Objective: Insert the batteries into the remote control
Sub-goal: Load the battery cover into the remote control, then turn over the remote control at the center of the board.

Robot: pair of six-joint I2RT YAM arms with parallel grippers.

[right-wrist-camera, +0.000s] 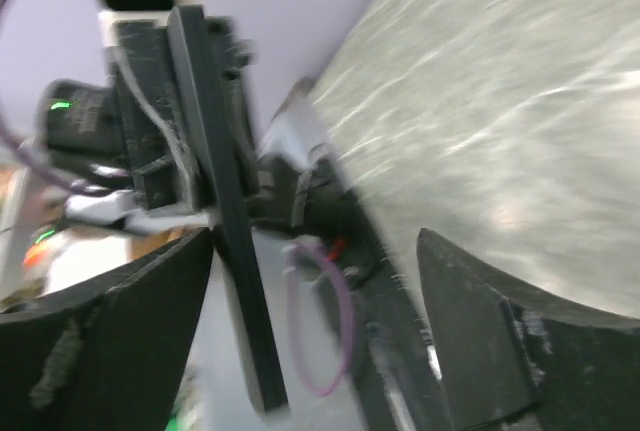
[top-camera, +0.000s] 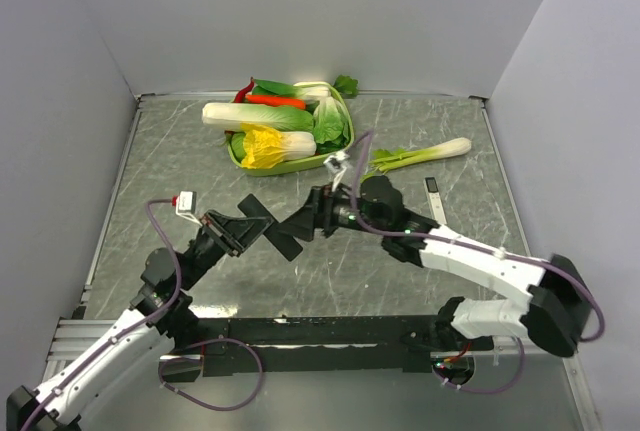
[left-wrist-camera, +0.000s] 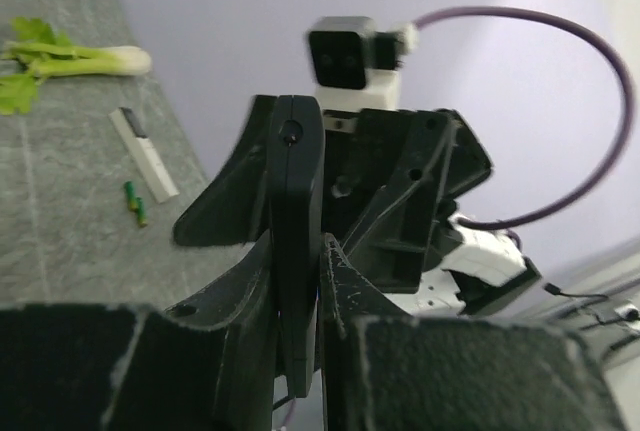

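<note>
One remote point(left-wrist-camera: 297, 221), two batteries point(left-wrist-camera: 129, 192), one white device point(left-wrist-camera: 146, 157)

My left claw point(left-wrist-camera: 298, 271) is dull black plastic with rough, grainy edges. The remote point(left-wrist-camera: 295, 166) is black plastic too, smooth with a soft shine. My right claw point(right-wrist-camera: 315, 251) is the same dull black plastic. My right arm point(top-camera: 480, 259) has a smooth, shiny white plastic shell. The cable point(left-wrist-camera: 624, 111) looks like smooth purple rubber. The table point(top-camera: 170, 161) looks like grey stone with pale streaks, smooth and a bit shiny. At twelve o'clock on it, the green tray point(top-camera: 285, 168) looks like shiny plastic. The walls point(top-camera: 300, 21) are pale, flat and dull.
</note>
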